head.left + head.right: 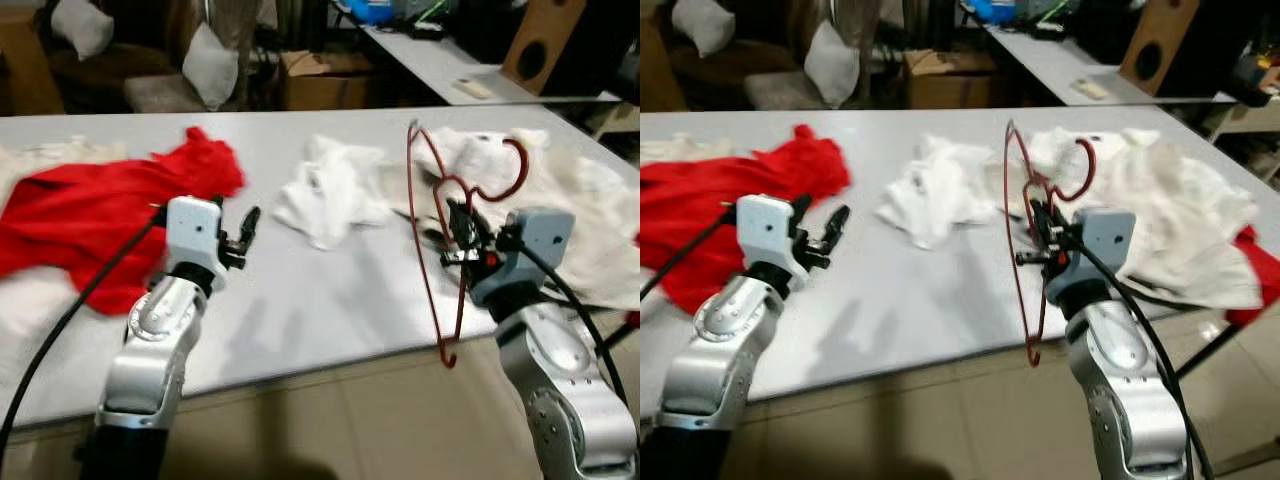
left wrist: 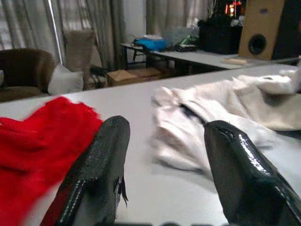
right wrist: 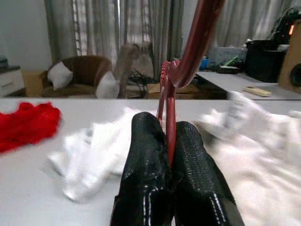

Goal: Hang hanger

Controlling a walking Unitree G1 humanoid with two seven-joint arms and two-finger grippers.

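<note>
Since the right gripper [image 1: 462, 232] pinches only the thin dark-red wire hanger [image 1: 436, 210], it could swivel loose; left gripper [image 1: 246, 232] gapes empty.

We see bare tabletop [image 1: 300, 310] along the near edge, between both arms. A red cloth [image 1: 90, 225] blocks the left end, a white cloth [image 1: 330, 190] sits mid-table, and a cream cloth [image 1: 580, 210] covers the right end.
</note>
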